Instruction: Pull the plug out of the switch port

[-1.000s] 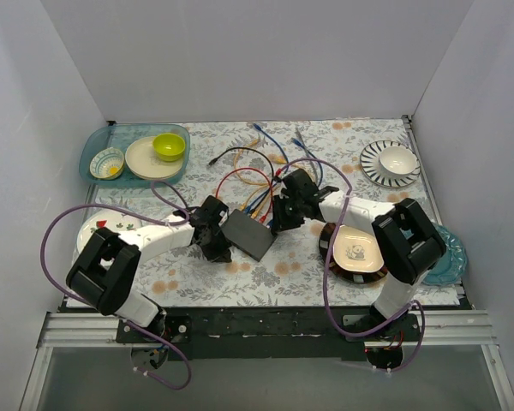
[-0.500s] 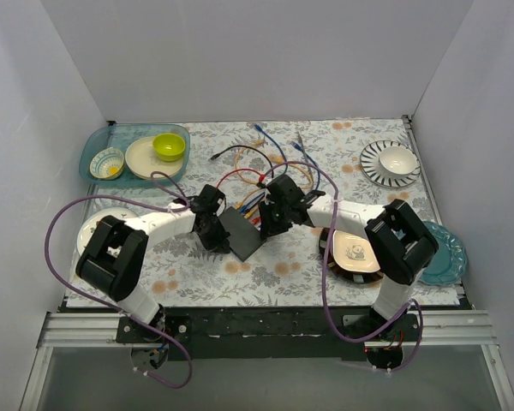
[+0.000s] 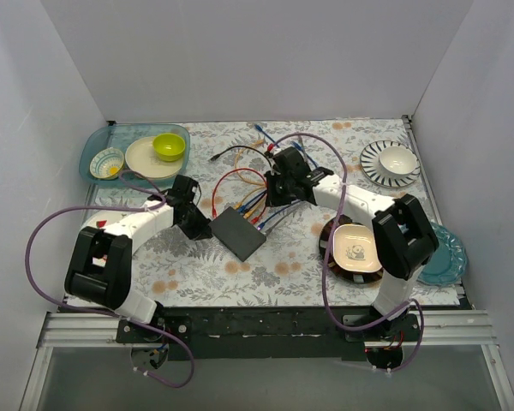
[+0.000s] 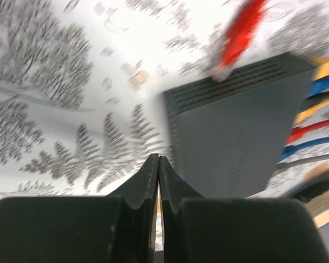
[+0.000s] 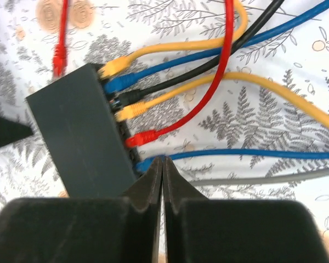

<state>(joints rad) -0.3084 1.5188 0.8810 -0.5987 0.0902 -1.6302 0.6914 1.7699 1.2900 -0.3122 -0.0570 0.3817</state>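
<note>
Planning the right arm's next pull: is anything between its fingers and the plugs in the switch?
Nothing visible. The right gripper, shut, hangs just off the nearest blue plug in the switch.

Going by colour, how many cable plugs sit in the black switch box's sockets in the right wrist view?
Yellow cable plugs: 2
Blue cable plugs: 2
Black cable plug: 1
Red cable plug: 1
Total: 6, in the flat black switch box.
Grey cable end hidden behind the right hand.
</note>
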